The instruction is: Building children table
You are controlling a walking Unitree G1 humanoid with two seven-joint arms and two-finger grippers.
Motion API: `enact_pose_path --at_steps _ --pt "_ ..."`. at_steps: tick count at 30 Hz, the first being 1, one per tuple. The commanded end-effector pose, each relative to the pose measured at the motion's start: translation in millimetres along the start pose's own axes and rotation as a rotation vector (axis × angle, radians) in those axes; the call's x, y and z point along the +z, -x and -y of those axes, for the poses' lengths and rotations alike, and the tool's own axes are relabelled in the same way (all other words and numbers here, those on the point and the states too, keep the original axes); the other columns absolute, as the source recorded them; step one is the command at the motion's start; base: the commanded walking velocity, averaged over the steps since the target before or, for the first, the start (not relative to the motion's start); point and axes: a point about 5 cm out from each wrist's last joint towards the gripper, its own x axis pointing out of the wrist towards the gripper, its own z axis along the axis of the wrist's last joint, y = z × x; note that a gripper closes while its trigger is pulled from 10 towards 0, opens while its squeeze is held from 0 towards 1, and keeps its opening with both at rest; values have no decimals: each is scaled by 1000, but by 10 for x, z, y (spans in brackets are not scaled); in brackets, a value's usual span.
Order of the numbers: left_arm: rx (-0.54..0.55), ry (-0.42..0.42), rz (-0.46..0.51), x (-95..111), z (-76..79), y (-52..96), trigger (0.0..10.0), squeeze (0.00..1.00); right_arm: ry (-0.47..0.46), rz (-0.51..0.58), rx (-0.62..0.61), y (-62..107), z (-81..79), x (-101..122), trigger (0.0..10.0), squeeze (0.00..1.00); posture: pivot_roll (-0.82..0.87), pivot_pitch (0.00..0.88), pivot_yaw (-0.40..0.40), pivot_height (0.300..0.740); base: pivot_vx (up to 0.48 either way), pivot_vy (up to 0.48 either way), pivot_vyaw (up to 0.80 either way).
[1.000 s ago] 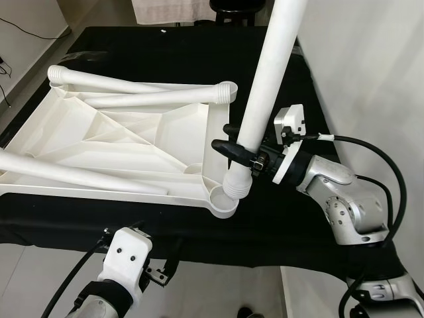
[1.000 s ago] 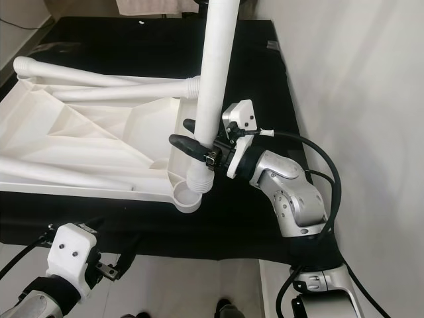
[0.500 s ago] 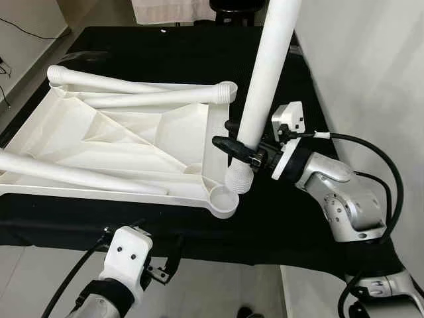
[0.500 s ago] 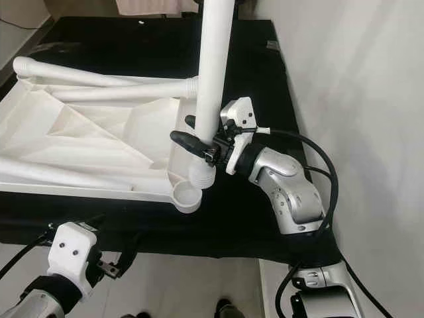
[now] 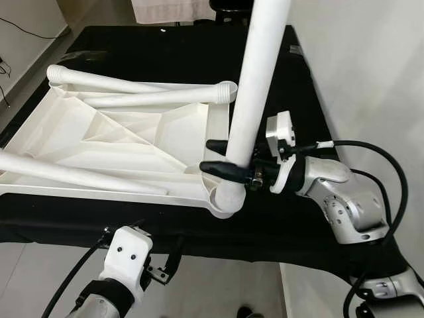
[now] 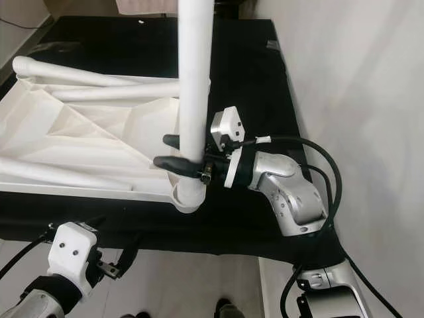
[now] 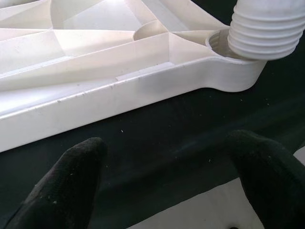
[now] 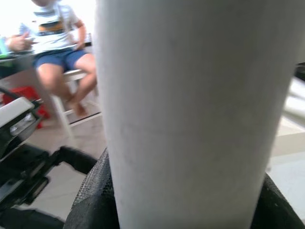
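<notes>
A white plastic table top (image 5: 119,142) lies upside down on a black cloth. Loose white legs (image 5: 139,93) rest across it. My right gripper (image 5: 222,159) is shut on an upright white table leg (image 5: 255,79), low on its shaft. The leg's threaded end (image 7: 267,28) sits at the round socket (image 5: 222,202) in the top's near right corner. My left gripper (image 7: 162,181) is open, low at the cloth's near edge, fingers (image 7: 62,186) apart, nothing between them.
A white wall (image 5: 371,73) runs close along the right of the black cloth (image 5: 278,218). Pale floor lies at the near edge. A seated person (image 8: 57,52) is in the background of the right wrist view.
My right gripper carried the upright leg left and toward the table top, bringing its threaded end from beside the corner socket onto it. The left arm has stayed put.
</notes>
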Motion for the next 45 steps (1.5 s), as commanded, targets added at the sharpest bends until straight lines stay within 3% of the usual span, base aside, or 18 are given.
enact_pose_path --at_steps 1,14,20,25,31,45 --pt "-3 16 -18 -17 6 45 10000 0 9 -6 65 -7 2 29 10000 0 13 300 -5 740 0 0 0" --pt "-59 15 -33 5 79 138 10000 0 -27 38 171 61 92 90 10000 0 42 317 -4 740 0 0 0" --pt "-147 -4 -55 21 158 234 10000 0 -12 130 122 -15 189 144 10000 0 69 333 15 740 0 0 0" --pt "-158 0 -60 27 165 254 10000 0 -13 147 135 -62 184 148 10000 0 85 356 33 740 0 0 0" --pt "-178 12 -74 39 175 302 10000 0 1 130 218 -118 131 141 10000 0 97 376 40 740 0 0 0" --pt "-194 15 -90 67 185 380 10000 0 64 24 334 -28 121 130 10000 0 113 406 52 740 0 0 0"
